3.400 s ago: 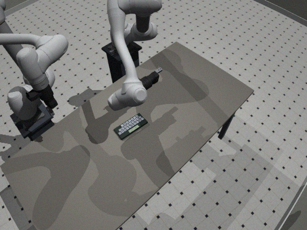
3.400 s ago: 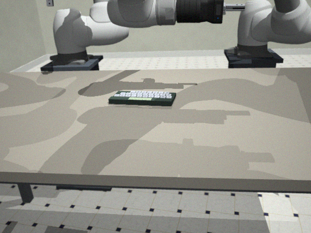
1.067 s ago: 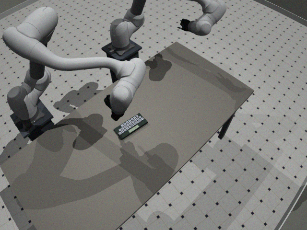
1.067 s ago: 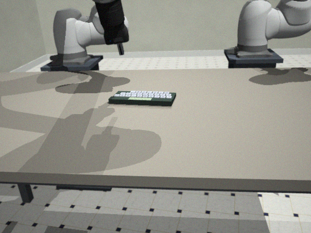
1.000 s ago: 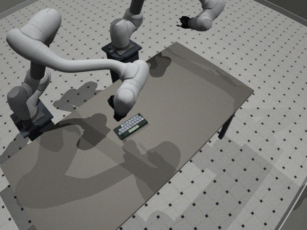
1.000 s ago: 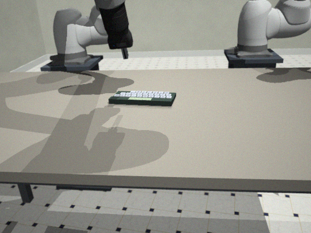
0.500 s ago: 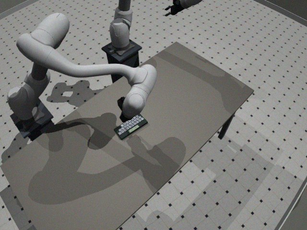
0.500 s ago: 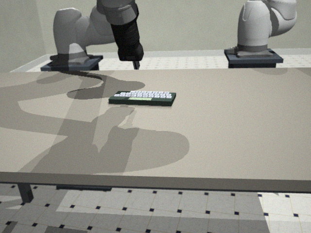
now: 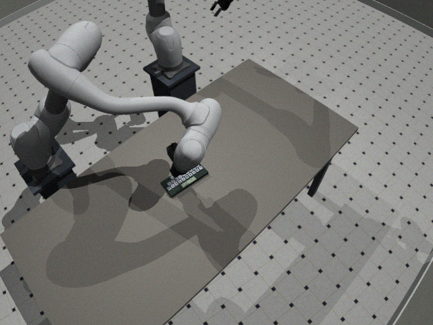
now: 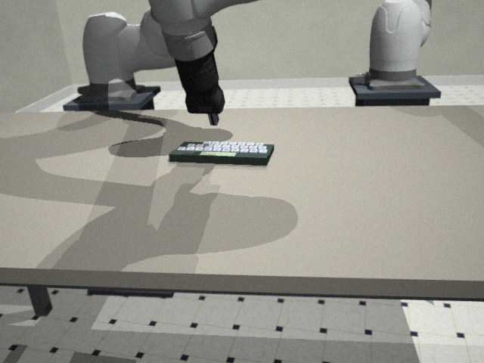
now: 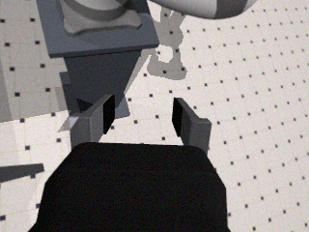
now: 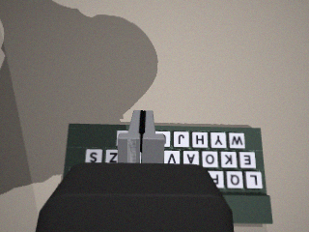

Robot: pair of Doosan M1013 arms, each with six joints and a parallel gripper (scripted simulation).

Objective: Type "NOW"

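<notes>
Presently, the keyboard (image 9: 185,181) (image 10: 249,158) (image 12: 212,150) lies flat on the table (image 9: 272,181) (image 10: 352,203), below the right gripper (image 9: 174,170) (image 10: 213,119) (image 12: 143,123), which is clenched on nothing and hovers apart from the keys. The left gripper (image 9: 214,11) (image 11: 144,108) is spread wide, away from the table. I judge the keyboard light and stiff, but fragile, and maybe it slides. So nobody should take hold of it; better is a soft, straight push on each key's middle. O (image 12: 210,159) and W (image 12: 237,140) are readable (N, I cannot find), and close neighbours invite a wrong letter.
</notes>
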